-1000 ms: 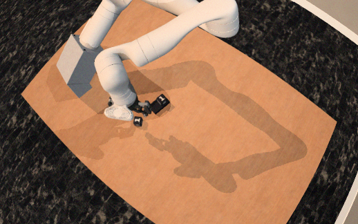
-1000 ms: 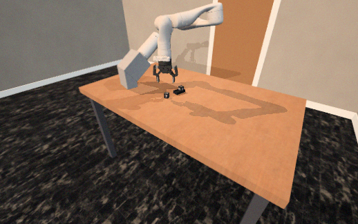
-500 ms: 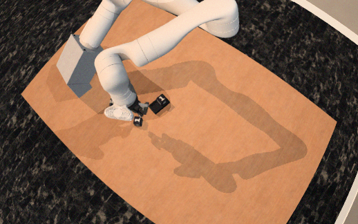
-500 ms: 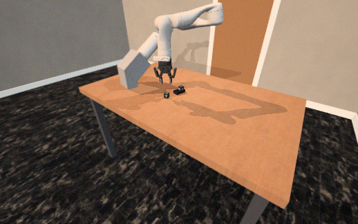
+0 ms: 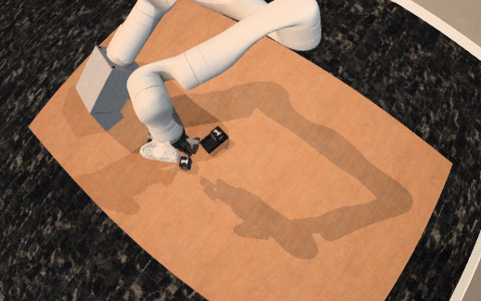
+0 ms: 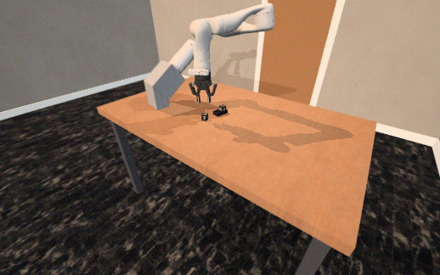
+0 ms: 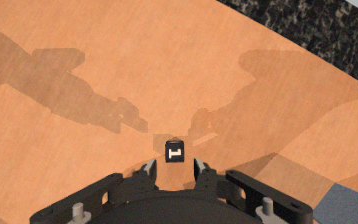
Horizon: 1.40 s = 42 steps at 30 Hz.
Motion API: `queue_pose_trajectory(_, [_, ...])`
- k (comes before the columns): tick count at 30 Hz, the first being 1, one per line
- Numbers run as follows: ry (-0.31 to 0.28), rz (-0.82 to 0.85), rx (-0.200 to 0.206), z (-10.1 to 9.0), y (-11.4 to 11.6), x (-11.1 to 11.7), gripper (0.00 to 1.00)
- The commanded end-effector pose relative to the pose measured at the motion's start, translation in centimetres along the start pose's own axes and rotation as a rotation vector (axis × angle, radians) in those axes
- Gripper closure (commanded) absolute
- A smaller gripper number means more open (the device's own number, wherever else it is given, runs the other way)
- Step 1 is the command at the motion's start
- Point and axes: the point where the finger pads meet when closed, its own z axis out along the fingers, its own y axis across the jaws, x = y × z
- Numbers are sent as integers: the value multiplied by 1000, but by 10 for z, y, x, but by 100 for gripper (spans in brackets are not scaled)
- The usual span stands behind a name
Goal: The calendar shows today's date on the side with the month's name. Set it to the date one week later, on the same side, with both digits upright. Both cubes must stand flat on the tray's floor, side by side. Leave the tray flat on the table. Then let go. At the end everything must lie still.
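Observation:
A loose black cube point(image 5: 185, 163) point(image 6: 205, 116) point(image 7: 174, 151) lies on the table with a white 1 on its upper face; a side digit in the exterior view is too small to read surely. The black tray point(image 5: 210, 143) point(image 6: 217, 113) stands on the table, with a second black cube point(image 5: 217, 133) point(image 6: 222, 108) at one end, a white 1 on its upper face. Its other end holds no cube. My gripper point(image 6: 203, 102) point(image 7: 175, 167) is partly open and empty, pointing down above the table. In the wrist view the loose cube shows just beyond the fingertips, between their lines.
A large grey box point(image 5: 96, 81) point(image 6: 162, 85) point(image 7: 341, 206) stands tilted beside the arm's base link, on the far side of my gripper from the tray. The wooden table point(image 5: 321, 163) point(image 6: 273, 178) has arm shadows across it. The tray is close beside my gripper in the top view.

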Motion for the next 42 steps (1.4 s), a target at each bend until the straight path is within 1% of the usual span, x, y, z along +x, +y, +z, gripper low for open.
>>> queue_pose_trajectory(1, [2,0,1,-1,0,0,54])
queue_pose_trajectory(24, [1,0,0,3,0,1,54])
queue_pose_trajectory(42, [1,0,0,24,-1,1,54])
